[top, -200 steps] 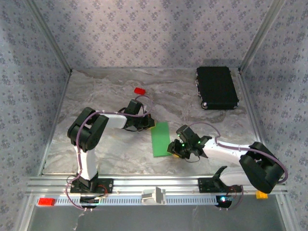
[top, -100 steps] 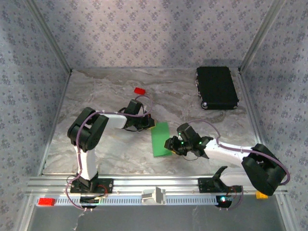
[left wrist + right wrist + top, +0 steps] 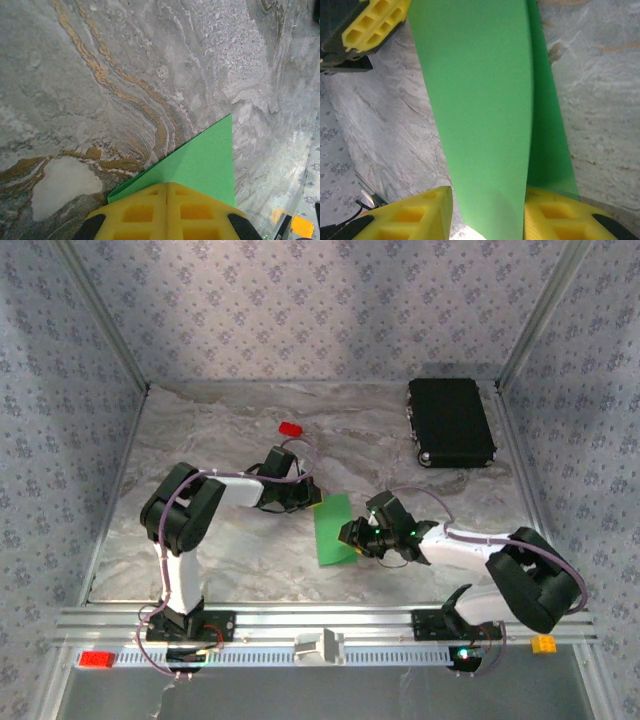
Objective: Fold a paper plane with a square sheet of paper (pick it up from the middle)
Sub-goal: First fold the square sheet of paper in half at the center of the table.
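Two sets of jaws are on one green sheet. The left jaws are clenched tight, their yellow pads meeting along a single seam, tips down at a corner of the square sheet of paper. From the left wrist I can't tell whether that corner is nipped between the pads or just pinned under them. The green runs out from the pads to a sharp point, flat on the marbled desk.

Over to the right jaws, and they're parted. One yellow finger stands on each side of a broad, bright band of green that runs straight through the gap. I can't say whether the pads bite on its edges. A darker green layer shows along the band's right side, lower down. At the top left of that wrist view, the other arm's yellow pad sits just beside the paper's far corner.

From above, the sheet reads as a narrow rectangle in the middle of the desk, between the two wrists. The left arm reaches in from the left to the sheet's far left corner. The right arm stretches low from the right to its near right edge.

Further out, a small red block sits well apart toward the back. A black case lies flat near the far right corner.
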Controlling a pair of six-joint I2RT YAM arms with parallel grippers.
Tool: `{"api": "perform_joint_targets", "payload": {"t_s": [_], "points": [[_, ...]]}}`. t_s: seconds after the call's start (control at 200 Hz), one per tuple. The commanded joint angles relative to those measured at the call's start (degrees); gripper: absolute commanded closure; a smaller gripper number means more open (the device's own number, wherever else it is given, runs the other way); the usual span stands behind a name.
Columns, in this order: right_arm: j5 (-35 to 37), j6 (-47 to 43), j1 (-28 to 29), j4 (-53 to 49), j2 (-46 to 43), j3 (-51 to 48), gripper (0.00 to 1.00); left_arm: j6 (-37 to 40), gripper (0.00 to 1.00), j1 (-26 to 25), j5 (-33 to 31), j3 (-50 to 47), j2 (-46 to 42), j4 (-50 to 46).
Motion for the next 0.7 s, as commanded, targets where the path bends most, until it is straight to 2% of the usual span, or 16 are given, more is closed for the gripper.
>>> {"api": "perform_joint_targets", "payload": {"t_s": [0.0, 0.125, 0.485, 0.695], "points": [[-2.06, -0.06, -1.14, 2.64, 1.18, -0.08, 0.63, -0.01, 0.98, -0.31, 0.96, -0.69, 2.31, -2.54], [-3.62, -1.3, -2.19, 4.1, 2.54, -0.01, 0.64, 0.23, 0.98, -0.3, 1.56, -0.44, 2.18, -2.67], [-6.03, -3.96, -4.73, 5.02, 4.79, -0.21, 0.75, 0.6, 0.97, -0.49, 2.1, 0.16, 1.65, -3.15], [-6.28, -4.24, -5.48, 5.09, 5.08, -0.95, 0.75, 0.98, 0.95, -0.69, 2.0, 0.96, 0.68, -4.11]]}}
